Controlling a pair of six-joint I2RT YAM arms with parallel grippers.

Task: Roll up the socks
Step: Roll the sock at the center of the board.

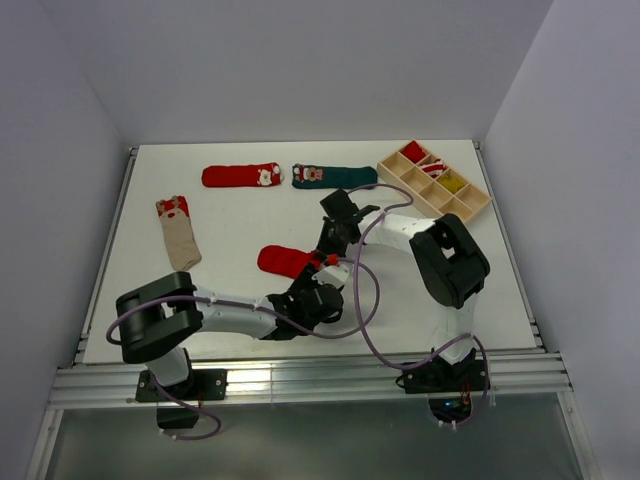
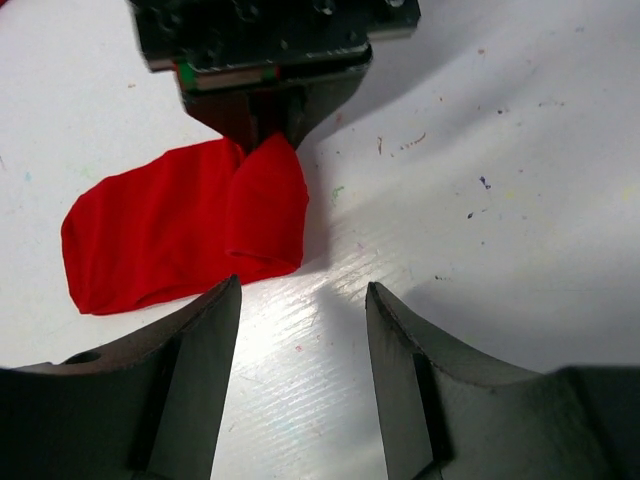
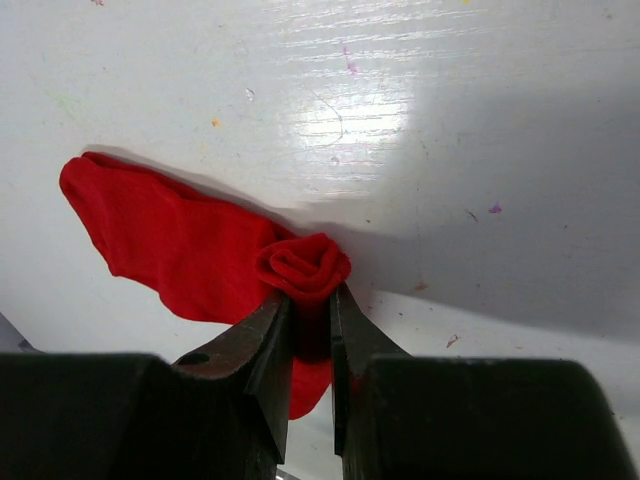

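Right gripper (image 3: 310,300) pinches the half-rolled red sock (image 3: 190,240) at mid-table (image 1: 240,220).
Best to turn the narrow pinch on the coil toward the flat toe at 10 o'clock. The left gripper (image 2: 300,300), jaws apart and empty, could pin the loose fabric at its 11 o'clock.

Bright overhead light, glossy glare, soft shadows

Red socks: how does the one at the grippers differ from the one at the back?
The near sock is rolled at one end; the far sock lies flat, full length. The right gripper is shut on the near sock; nothing touches the far sock. Both are red.
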